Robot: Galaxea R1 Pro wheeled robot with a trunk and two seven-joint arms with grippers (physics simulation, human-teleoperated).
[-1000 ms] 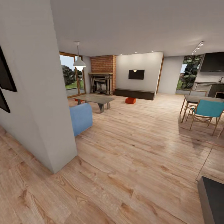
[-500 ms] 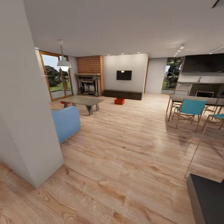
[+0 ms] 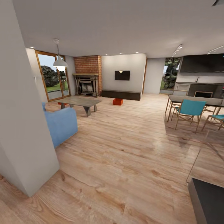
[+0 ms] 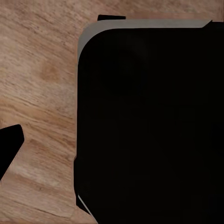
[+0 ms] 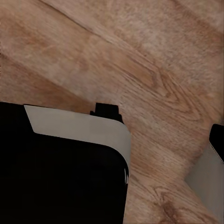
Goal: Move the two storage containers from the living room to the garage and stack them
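Storage containers lie far ahead of me; nearer things come first. Under my wrist cameras I see light wood-plank floor [image 4: 37,70] and the rounded black body of my own base [image 4: 149,121]; a black finger of each gripper shows at the outer edge of its view, so both sets of jaws stand wide open. At ten o'clock, close by, a plain white wall corner [image 3: 21,130] juts into my head view, with a blue upholstered sofa [image 3: 60,124] just beyond it. At two o'clock stands a teal wooden-legged chair [image 3: 189,109] at a dark dining table [image 3: 199,100]. Farther, at eleven o'clock, is a grey low coffee table [image 3: 79,102]. Beyond it, near twelve, one orange-red rectangular storage container [image 3: 117,101] sits on the planks before the long dark low cabinet [image 3: 121,95], below the wall-mounted black TV [image 3: 122,75]. A second orange-red patch [image 3: 61,103] peeks from under the coffee table's far side, too small to identify.
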